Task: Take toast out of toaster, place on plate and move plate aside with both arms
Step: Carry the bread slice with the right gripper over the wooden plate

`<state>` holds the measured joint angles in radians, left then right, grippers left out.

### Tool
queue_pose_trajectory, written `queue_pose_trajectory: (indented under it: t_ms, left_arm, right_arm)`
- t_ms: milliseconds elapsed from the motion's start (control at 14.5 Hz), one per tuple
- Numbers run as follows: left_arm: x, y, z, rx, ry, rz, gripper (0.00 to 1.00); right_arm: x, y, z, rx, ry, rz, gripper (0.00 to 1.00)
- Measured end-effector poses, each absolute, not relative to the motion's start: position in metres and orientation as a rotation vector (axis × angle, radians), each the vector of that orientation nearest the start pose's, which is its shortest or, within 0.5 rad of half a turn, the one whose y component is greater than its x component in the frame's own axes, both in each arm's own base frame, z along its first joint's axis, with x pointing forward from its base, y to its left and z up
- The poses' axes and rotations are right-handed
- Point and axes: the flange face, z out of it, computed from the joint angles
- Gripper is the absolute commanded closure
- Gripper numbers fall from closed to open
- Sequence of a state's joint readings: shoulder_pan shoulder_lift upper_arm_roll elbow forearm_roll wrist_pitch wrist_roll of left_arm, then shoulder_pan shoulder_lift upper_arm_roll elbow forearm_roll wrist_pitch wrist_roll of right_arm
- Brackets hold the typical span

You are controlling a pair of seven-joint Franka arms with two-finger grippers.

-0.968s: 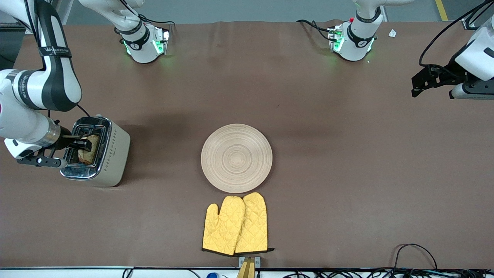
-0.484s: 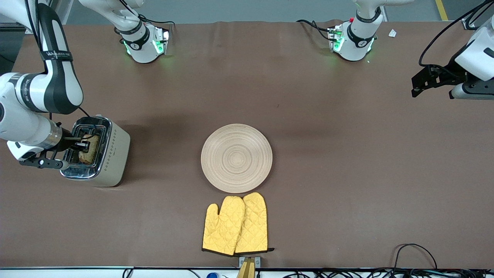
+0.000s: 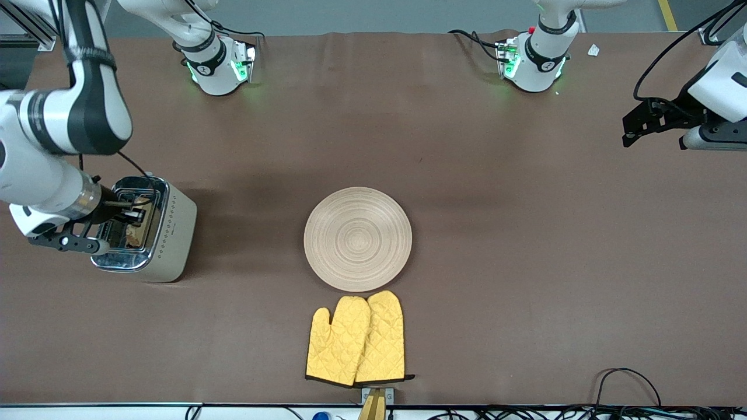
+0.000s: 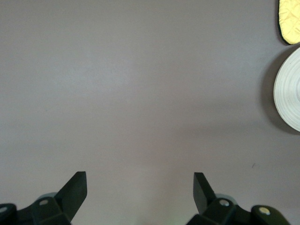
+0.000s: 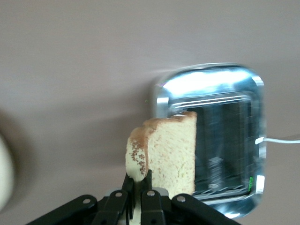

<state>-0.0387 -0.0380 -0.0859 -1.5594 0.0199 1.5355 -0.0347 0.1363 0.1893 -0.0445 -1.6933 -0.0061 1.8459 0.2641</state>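
Note:
My right gripper [image 3: 129,212] is over the toaster [image 3: 169,233] at the right arm's end of the table. It is shut on the toast [image 5: 164,150], a light speckled slice with a brown crust, held upright by its edge above the toaster's chrome top [image 5: 225,136]. In the right wrist view the gripper [image 5: 137,180] pinches the slice's lower corner. The round beige plate [image 3: 357,238] lies bare at the table's middle. My left gripper [image 3: 627,131] is open and empty, waiting in the air at the left arm's end; its wrist view [image 4: 140,187] shows the plate's edge [image 4: 290,91].
Two yellow quilted oven mitts [image 3: 356,341] lie just nearer to the front camera than the plate, touching its rim; one tip shows in the left wrist view [image 4: 290,18]. Cables run along the table's front edge [image 3: 624,385].
My right gripper has risen with the toast, drawing the slice up out of the toaster slot. The left arm, plate and mitts have not moved.

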Motion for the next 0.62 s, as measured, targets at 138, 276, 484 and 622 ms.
queue_pose_trajectory:
  t_ms: [138,276,484,622]
  left_arm:
    - [0.535,-0.066,0.647,-3.117,0.139,-0.024,0.00]
    - [0.536,-0.066,0.647,-3.117,0.139,-0.024,0.00]
    - [0.536,-0.066,0.647,-3.117,0.138,-0.023,0.00]
    - [0.536,-0.066,0.647,-3.117,0.138,-0.023,0.00]
  right_arm:
    - [0.606,0.116,0.498,-3.053,0.322,0.016,1.00]
    - [0.603,0.161,0.498,-2.902,0.441,0.026,1.00]
    - [0.598,0.219,0.477,-2.660,0.581,0.053,1.00]
    - [0.589,0.258,0.445,-2.537,0.652,0.059,1.00]
